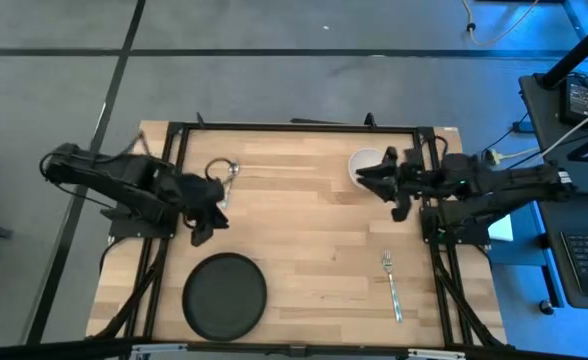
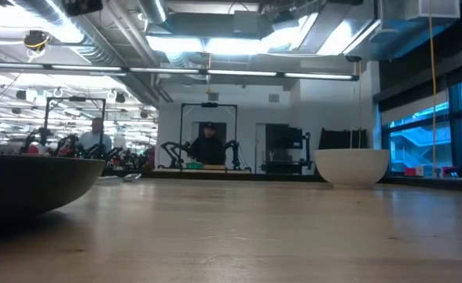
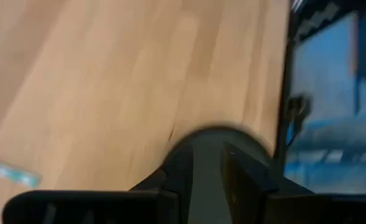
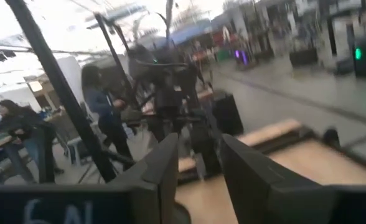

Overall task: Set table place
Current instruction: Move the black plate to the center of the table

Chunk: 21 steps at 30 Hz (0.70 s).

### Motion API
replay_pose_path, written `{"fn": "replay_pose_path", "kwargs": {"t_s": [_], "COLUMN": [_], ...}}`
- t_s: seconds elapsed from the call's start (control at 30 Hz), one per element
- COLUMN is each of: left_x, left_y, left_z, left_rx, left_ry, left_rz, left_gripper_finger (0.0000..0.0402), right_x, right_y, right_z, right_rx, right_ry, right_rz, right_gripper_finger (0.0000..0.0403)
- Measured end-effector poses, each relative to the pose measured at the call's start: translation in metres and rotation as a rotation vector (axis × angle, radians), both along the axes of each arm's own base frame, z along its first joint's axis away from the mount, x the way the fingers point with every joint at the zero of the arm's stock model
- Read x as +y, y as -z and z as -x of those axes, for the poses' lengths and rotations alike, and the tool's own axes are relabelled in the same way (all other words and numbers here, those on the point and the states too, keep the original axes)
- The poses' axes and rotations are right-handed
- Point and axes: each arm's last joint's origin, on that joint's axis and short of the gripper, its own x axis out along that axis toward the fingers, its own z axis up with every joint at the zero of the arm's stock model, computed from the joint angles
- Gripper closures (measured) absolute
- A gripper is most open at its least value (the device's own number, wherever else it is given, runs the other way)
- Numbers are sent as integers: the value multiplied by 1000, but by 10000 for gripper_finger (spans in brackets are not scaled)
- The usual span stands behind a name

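Note:
A black round plate [image 1: 224,295] lies near the table's near edge, left of centre, and shows at the low view's left as the plate [image 2: 27,185]. A white bowl [image 1: 362,163] stands near the far right; the bowl [image 2: 351,167] is upright. A silver fork [image 1: 392,287] lies near the right edge. A shiny metal utensil [image 1: 223,171] lies far left. My left gripper [image 1: 202,222] hovers open between the utensil and the plate, whose rim [image 3: 217,140] shows ahead of its fingers. My right gripper [image 1: 367,179] is open, raised over the bowl's near-right rim.
The pale wood table [image 1: 304,230] has bare room across its middle, between plate and fork. Black frame bars [image 1: 294,128] run along the far edge and both sides. People and other robot rigs show in the room beyond the table.

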Motion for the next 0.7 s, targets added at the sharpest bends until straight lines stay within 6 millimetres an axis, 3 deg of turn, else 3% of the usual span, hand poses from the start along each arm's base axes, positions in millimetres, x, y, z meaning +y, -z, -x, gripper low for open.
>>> {"fn": "replay_pose_path", "kwargs": {"t_s": [0.33,0.7], "left_x": [-25,-35], "left_y": [42,78], "left_z": [-28,-57], "left_rx": [294,442], "left_ry": [153,222], "left_rz": [-126,-211], "left_gripper_finger": [328,328], "right_x": [4,4], "right_y": [26,32], "right_z": [-31,-37], "right_rx": [149,174], "right_ry": [-2,-1], "right_rz": [-77,-112], "right_gripper_finger": [268,268]}}
